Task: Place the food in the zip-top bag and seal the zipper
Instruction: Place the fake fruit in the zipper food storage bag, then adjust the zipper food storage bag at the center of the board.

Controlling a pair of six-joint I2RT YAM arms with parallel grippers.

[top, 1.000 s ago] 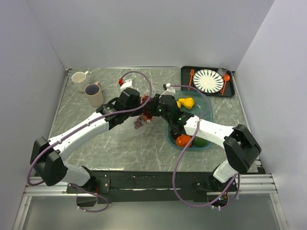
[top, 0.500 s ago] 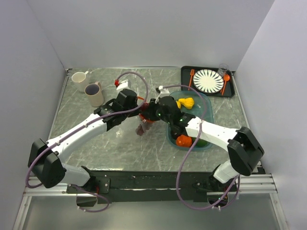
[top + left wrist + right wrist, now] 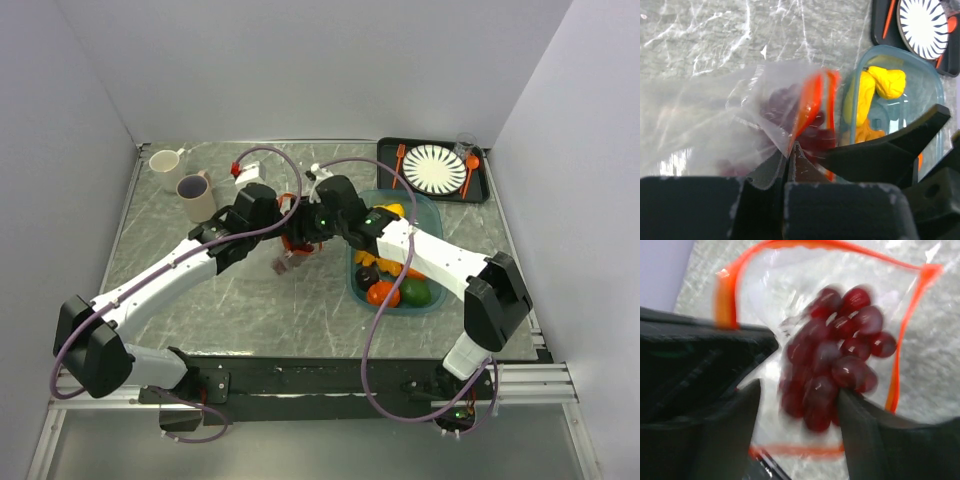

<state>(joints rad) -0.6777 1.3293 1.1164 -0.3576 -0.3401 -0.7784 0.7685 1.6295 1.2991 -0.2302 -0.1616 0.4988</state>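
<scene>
The zip-top bag (image 3: pixel 715 115) is held up over the bench (image 3: pixel 300 310) by the left jaws, which are closed tight on a fold of clear film just beside the zipper (image 3: pixel 812 100). The pinch is placed near the mouth, probably so that the pouch hangs down and the opening is presented to the right arm. Whether the bag's bottom touches the bench cannot be told.

In the right wrist view the orange-red strip is seen as an open loop, so the mouth is spread and not sealed. The dark red grapes (image 3: pixel 840 360) are seen through that loop, down inside the bag and bunched to one side. The right jaws are spread wide over the mouth with nothing clamped. One tip looks close to the grapes, but contact is hidden by blur.

The bag is located between the two wrists, near the left rim of the teal tray (image 3: pixel 922 102). The rest of the food is found in the tray: yellow pieces (image 3: pixel 890 82), a red-orange piece (image 3: pixel 383 293) and a green piece (image 3: pixel 416 293).

Step judged: loading, with one item in, several to go and the zipper not yet closed. A tray item is expected to be fetched by the right arm. Risk: the floppy film may be folded over the mouth by the grapes' weight.
</scene>
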